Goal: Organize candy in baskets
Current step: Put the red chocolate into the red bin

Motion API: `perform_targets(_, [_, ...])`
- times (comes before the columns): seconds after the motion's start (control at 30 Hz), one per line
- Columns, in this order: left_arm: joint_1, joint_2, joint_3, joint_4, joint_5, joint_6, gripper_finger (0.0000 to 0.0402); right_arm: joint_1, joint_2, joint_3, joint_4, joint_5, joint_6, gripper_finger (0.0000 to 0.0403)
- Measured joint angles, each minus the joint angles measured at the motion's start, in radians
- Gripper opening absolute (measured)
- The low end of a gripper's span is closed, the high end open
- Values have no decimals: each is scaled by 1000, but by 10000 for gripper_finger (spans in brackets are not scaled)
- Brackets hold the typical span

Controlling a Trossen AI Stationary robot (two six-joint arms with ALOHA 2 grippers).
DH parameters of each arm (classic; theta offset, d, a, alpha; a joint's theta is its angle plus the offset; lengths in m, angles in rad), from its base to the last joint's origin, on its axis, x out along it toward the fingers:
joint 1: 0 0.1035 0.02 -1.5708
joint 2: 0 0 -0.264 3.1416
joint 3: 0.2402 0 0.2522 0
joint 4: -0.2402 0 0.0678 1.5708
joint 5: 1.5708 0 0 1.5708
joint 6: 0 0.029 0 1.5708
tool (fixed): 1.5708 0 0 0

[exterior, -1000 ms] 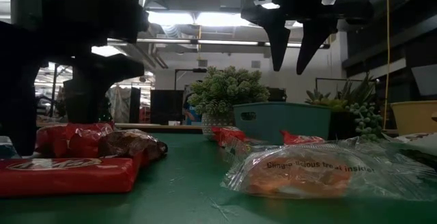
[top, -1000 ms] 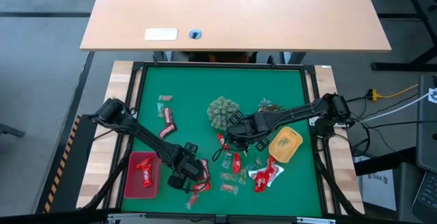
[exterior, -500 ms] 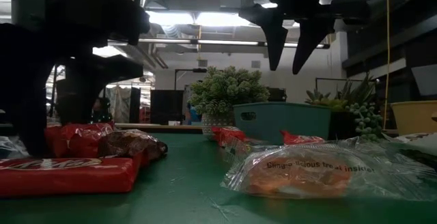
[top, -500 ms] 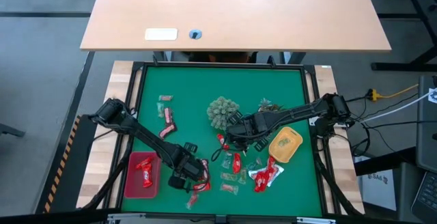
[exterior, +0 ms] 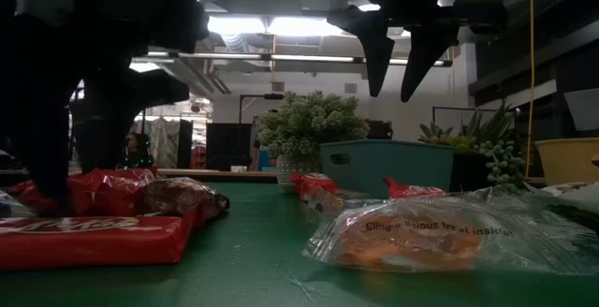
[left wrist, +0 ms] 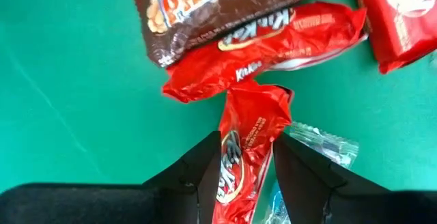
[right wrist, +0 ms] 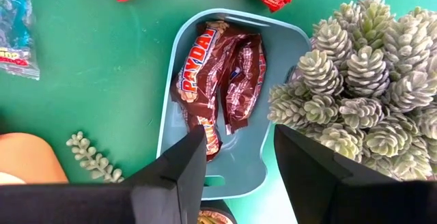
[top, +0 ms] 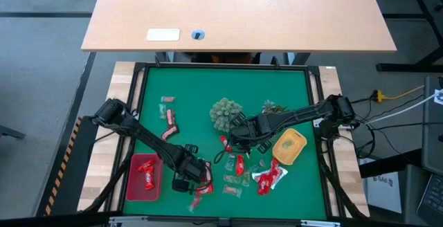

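Brown candy (right wrist: 215, 80) in blue basket (right wrist: 179, 115), left jaws apparently pinching red bar (left wrist: 242, 145), right jaws released.

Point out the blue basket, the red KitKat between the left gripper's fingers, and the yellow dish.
blue basket (right wrist: 179, 60): right wrist view, on its bare rim.
red KitKat (left wrist: 249, 125): left wrist view, on the wrapper's middle, just ahead of the fingers.
yellow dish (top: 289, 147): high view, on its inner floor.

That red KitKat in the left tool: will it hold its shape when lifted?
Probably not: the red KitKat has a crinkled, twisted wrapper between the left tool fingers, so it may flop. It looks light. The glossy foil could slip.
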Motion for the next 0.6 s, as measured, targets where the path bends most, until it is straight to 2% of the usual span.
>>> perform_targets(0.6, [20, -15, 2, -1, 14, 9, 128, 0, 0, 0, 11, -70, 0, 172])
